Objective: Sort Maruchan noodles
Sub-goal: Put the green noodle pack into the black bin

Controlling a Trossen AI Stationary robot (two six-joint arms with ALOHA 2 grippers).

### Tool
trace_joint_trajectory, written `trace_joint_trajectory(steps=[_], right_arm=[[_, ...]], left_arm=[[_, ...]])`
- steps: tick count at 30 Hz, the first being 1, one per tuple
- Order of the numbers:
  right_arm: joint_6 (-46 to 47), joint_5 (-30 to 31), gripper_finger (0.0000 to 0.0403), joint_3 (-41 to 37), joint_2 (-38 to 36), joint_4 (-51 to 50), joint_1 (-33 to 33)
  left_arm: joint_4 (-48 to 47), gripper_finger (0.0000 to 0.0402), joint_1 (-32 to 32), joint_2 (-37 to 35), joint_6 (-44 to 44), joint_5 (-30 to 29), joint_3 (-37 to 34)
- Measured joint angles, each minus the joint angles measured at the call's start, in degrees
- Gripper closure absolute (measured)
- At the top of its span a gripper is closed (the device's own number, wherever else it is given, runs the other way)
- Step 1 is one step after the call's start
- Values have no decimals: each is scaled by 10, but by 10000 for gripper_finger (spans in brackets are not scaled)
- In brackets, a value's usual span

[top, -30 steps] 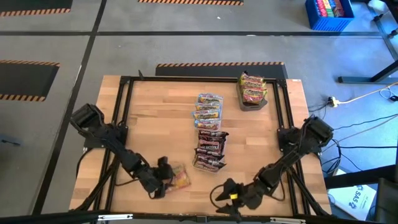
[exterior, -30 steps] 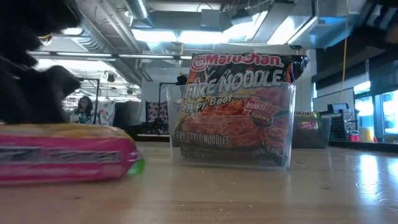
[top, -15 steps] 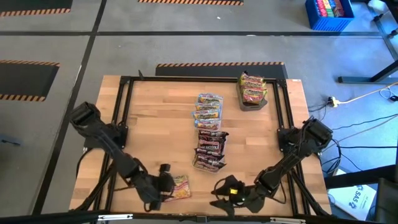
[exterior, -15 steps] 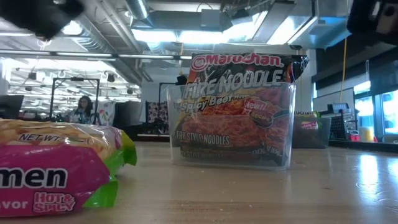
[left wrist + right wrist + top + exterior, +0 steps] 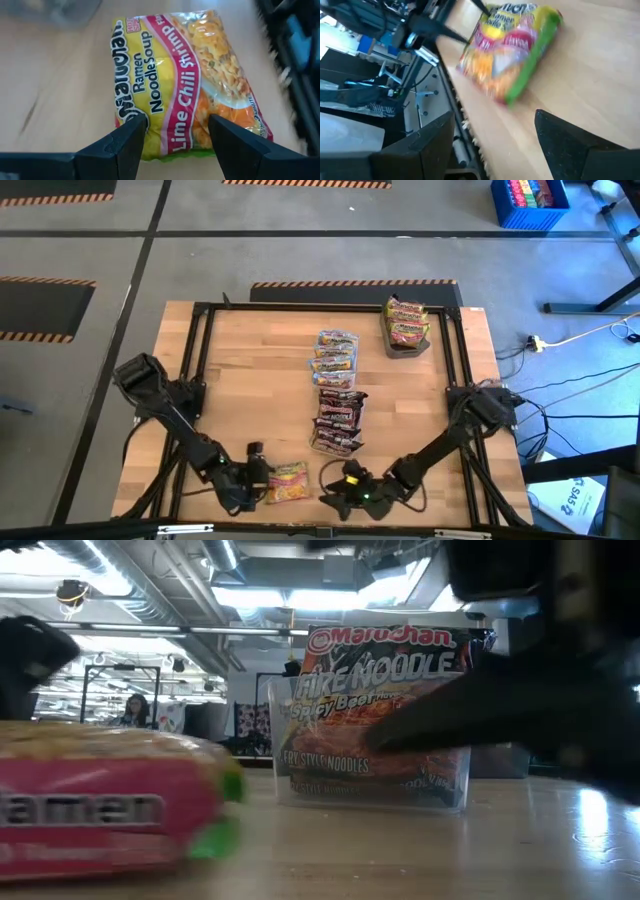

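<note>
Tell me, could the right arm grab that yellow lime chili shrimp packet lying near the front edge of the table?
Probably yes. The right gripper sits low beside the packet with its fingers open and bare wood between them. But the left gripper is already at the packet's other end, fingers straddling it, so they might crowd each other.

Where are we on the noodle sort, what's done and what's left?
Done: maroon packets, blue-orange packets and a yellow-green stack sit grouped. In hand: the Lime Chili Shrimp packet lies near the front edge, left gripper open at its end, right gripper open beside it. Left: moving it to its stack.
</note>
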Motion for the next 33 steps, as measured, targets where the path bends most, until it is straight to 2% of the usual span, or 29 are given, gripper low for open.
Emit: trace_joint_trajectory(steps=[4, 8, 11, 20, 27, 33], right_arm=[[6, -41, 143, 28, 21, -17, -24], [39, -69, 143, 53, 21, -127, -37], [67, -94, 143, 64, 21, -175, -40], [41, -85, 143, 62, 22, -131, -46], [48, -85, 143, 64, 59, -65, -49], [22, -61, 143, 63, 64, -38, -49]], left_arm=[[84, 186, 16, 40, 48, -3, -3], [151, 186, 25, 73, 69, -2, -2], [164, 186, 30, 82, 69, -3, -2], [174, 186, 39, 86, 82, -8, -3], [180, 186, 43, 86, 87, -8, -4], [187, 186, 43, 86, 93, -9, -5]])
